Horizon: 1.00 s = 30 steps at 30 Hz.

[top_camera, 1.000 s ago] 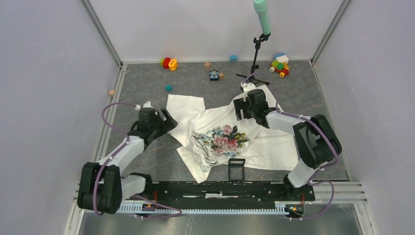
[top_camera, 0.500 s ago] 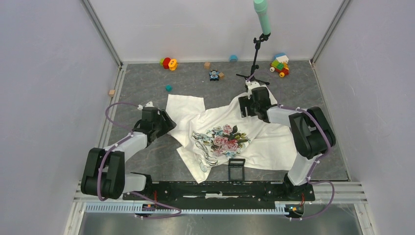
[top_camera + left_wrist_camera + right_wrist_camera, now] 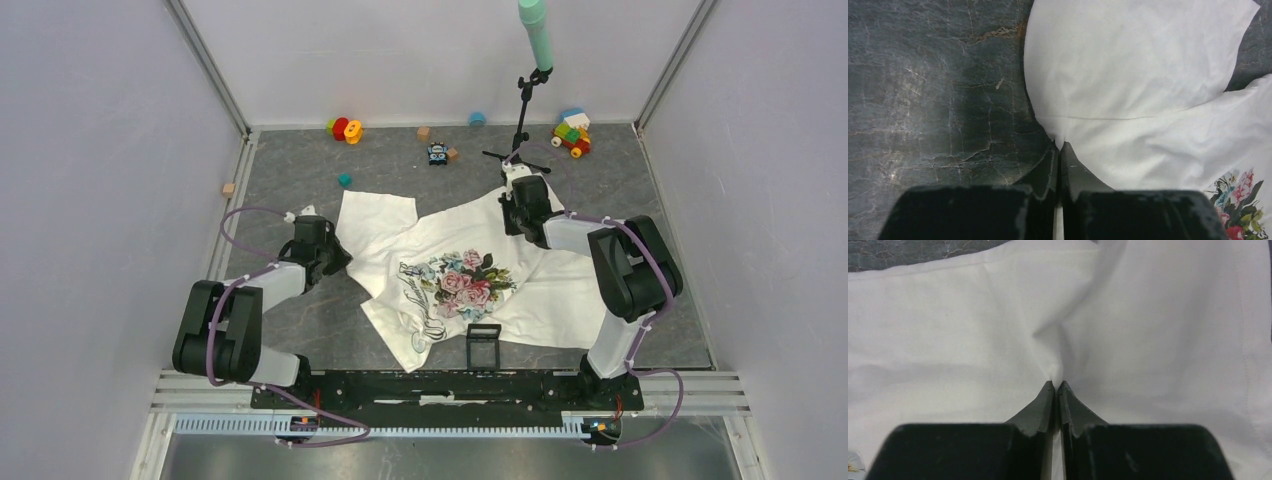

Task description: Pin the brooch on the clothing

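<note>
The clothing (image 3: 560,290), a white T-shirt with a rose print (image 3: 462,282), lies crumpled on the grey table. At its left edge below the sleeve, my left gripper (image 3: 338,256) is shut on a pinch of white fabric; the left wrist view shows the cloth (image 3: 1148,75) pulled into the closed tips of that gripper (image 3: 1060,146). On the shirt's far right part, my right gripper (image 3: 514,216) is also shut on a raised fold of cloth (image 3: 948,340) at its tips (image 3: 1055,383). I cannot make out the brooch in any view.
A black square frame holder (image 3: 484,345) stands on the shirt's near hem. Along the back lie a red-orange toy (image 3: 345,128), a black-and-blue toy (image 3: 437,153), a block toy (image 3: 572,135), wooden cubes (image 3: 424,132) and a tripod stand (image 3: 522,120).
Both grippers went from open to shut, each pinching shirt fabric. The left one came down at the shirt's edge. The right one moved farther back, and the cloth shifted slightly between them.
</note>
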Motion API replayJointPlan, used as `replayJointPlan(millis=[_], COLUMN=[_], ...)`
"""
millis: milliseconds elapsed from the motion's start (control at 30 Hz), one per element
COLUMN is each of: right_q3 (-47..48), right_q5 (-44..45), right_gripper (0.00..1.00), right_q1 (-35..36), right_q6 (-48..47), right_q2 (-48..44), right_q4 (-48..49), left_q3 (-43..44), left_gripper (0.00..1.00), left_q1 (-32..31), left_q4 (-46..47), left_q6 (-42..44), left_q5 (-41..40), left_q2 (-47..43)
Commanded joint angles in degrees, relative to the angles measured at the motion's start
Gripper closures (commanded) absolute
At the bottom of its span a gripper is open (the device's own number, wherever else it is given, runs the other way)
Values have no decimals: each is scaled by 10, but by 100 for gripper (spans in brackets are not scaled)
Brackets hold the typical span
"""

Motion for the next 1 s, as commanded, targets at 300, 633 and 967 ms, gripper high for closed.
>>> replayJointPlan(millis=[300,633,967], right_q3=[-5,33,110], right_q5=[51,60,17], right_gripper=[100,100,100], right_q1=[-9,-8,-8], right_q6=[-1,-63,-118], right_q2=[-157,-420,-597], right_q4=[-25,-57,-96], left_q3=[97,298,578], left_gripper=[98,98,98], left_q1=[2,1,2], left_q4=[-31,-118,-303], left_q6=[39,242,327], left_q5=[-36,58,96], left_q2=[-168,-322,-370])
